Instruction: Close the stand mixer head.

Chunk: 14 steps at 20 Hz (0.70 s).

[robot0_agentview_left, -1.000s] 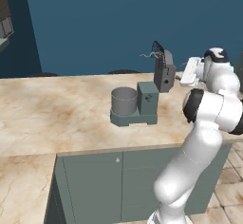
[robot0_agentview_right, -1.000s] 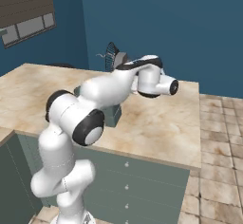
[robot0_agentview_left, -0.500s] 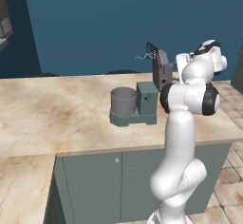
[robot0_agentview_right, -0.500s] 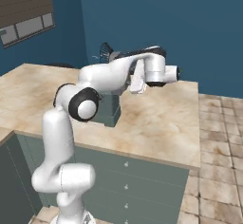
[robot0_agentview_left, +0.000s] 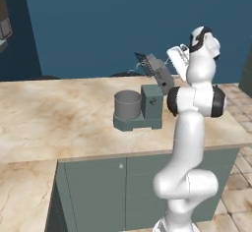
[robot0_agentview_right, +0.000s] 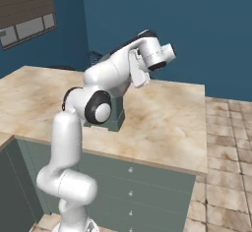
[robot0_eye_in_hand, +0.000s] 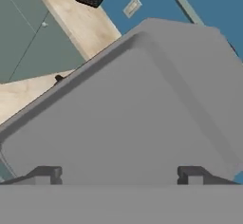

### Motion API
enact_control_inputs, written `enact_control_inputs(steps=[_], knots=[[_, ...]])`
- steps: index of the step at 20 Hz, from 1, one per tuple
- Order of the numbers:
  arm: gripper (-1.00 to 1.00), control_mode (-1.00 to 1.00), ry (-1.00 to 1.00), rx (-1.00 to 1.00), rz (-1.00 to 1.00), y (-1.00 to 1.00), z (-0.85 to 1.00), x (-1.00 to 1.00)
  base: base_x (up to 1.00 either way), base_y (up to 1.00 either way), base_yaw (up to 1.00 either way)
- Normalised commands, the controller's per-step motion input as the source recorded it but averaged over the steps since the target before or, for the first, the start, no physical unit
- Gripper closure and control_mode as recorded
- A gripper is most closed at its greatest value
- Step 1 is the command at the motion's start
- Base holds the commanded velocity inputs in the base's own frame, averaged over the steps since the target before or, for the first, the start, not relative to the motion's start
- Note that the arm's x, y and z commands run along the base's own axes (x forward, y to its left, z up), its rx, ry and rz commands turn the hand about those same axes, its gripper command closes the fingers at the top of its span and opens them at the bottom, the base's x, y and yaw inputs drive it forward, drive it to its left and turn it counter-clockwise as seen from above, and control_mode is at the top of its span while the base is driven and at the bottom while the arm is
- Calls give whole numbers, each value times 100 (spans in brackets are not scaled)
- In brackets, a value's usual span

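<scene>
Since a moment ago, the dark grey blocky stand mixer head point(robot0_agentview_left: 158, 72) has tipped forward, now slanting over the grey cylindrical bowl point(robot0_agentview_left: 128, 105) on the marbled counter point(robot0_agentview_left: 59, 118). Two-finger gripper point(robot0_eye_in_hand: 121, 174), fingers spread, presses flat behind it, apparently pushing it shut.

My left base camera sat behind my arm, looking forward and down across the counter point(robot0_agentview_left: 59, 113) at the mixer point(robot0_agentview_left: 140, 109) from mid-distance. My right base camera faced the same counter point(robot0_agentview_right: 167, 113) from the other side. My hand camera pressed very close against the mixer head point(robot0_eye_in_hand: 137, 104), my fingertips point(robot0_eye_in_hand: 47, 174) at its bottom edge.
</scene>
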Motion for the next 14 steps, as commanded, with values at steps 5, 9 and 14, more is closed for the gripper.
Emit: enact_control_inputs(steps=[5,9,14], knots=[[-100,-100,-8,-15,11,100,-3,0,0,0,0],[-100,-100,-5,-16,15,100,-16,0,0,0,0],[-100,-100,-2,-17,17,100,-15,-4,0,0,0]])
